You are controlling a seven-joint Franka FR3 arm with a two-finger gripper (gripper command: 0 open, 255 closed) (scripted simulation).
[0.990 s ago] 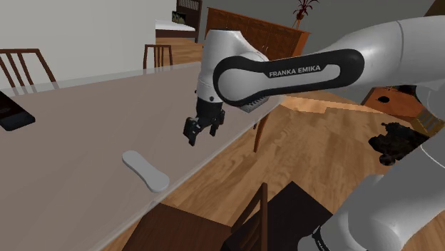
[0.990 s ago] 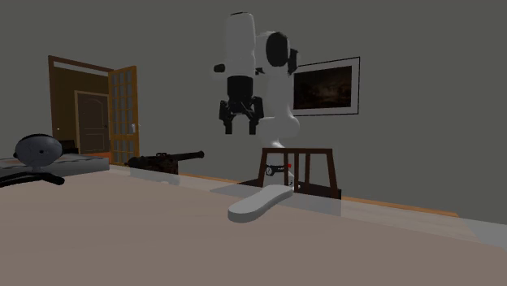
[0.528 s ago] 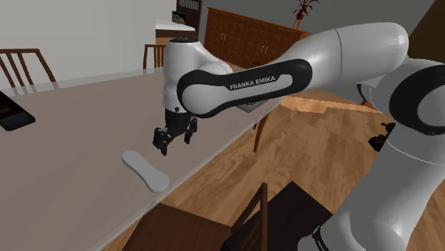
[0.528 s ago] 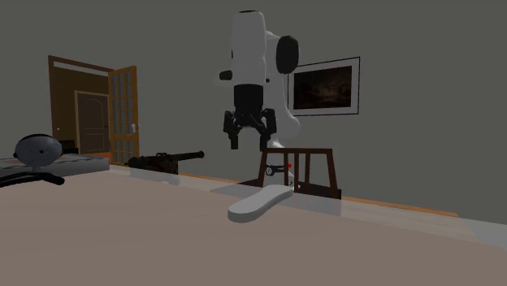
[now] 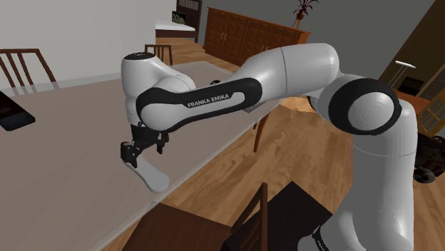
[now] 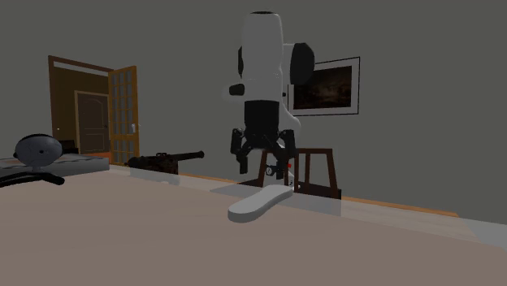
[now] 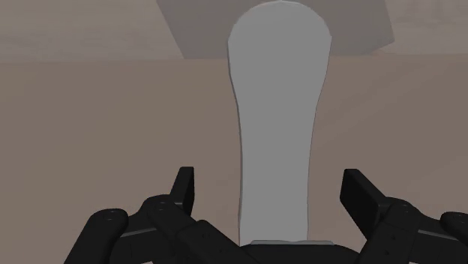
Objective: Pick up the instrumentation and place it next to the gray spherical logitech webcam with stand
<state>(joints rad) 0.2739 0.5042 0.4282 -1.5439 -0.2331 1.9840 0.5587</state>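
Note:
The instrumentation (image 5: 151, 175) is a flat, elongated pale grey piece with rounded ends. It lies near the table's (image 5: 64, 135) front edge, also seen as the grey piece (image 6: 260, 202) in the second exterior view. My black gripper (image 5: 140, 148) hangs open just above one end of it, fingers apart and touching nothing. In the wrist view the grey piece (image 7: 277, 120) runs lengthwise between the spread fingers of the gripper (image 7: 268, 180). The grey spherical webcam (image 6: 38, 154) on its stand sits far off at the second exterior view's left.
A flat black object (image 5: 13, 113) lies on the table at the shoulder view's left edge. Wooden chairs (image 5: 25, 68) stand behind the table and one chair (image 5: 242, 221) stands at its near edge. A dark cannon-like object (image 6: 166, 159) sits beyond the table.
The arm has swung toward the shoulder view's left and come down. The gripper, earlier well off to the side and higher, now hangs over the grey piece, still open.

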